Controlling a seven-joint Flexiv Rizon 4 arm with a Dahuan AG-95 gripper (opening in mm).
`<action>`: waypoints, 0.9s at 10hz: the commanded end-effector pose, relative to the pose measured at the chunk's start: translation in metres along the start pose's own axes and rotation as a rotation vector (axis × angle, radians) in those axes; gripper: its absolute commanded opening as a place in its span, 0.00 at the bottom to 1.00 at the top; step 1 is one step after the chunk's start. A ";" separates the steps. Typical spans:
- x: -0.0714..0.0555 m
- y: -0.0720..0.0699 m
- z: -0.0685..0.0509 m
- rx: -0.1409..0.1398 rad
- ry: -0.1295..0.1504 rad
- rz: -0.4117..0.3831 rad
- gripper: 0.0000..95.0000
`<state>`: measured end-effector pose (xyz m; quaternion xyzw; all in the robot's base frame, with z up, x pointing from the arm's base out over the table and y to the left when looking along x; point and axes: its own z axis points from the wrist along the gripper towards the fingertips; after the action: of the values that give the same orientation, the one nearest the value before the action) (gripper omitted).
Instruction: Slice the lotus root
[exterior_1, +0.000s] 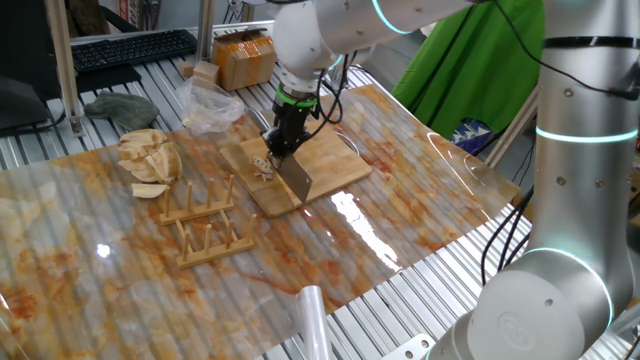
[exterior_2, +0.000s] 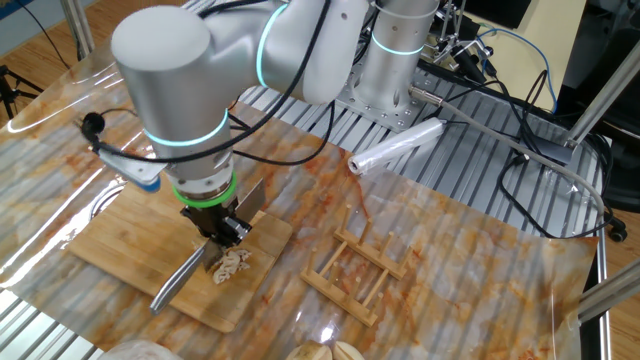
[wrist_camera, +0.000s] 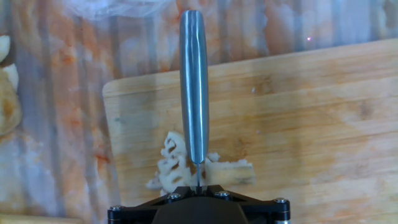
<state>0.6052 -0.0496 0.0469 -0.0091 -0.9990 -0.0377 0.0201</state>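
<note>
My gripper is shut on a steel cleaver and holds it edge-down on a wooden cutting board. In the hand view the cleaver runs straight away from the gripper, across the lotus root. Thin pale holed slices lie left of the blade, and a short beige piece lies right of it. In the other fixed view the lotus root lies on the board just below the gripper, and the cleaver slants toward the lower left.
A heap of pale wedges lies left of the board. A wooden rack stands in front of it. A crumpled plastic bag and a cardboard box sit behind. A plastic-wrapped roll lies near the table's front edge.
</note>
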 end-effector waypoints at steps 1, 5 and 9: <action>-0.004 0.000 -0.006 0.004 0.010 0.003 0.00; 0.001 -0.005 -0.030 0.012 0.027 0.000 0.00; 0.002 -0.017 -0.034 0.020 0.022 -0.028 0.00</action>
<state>0.6047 -0.0702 0.0791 0.0059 -0.9992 -0.0282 0.0293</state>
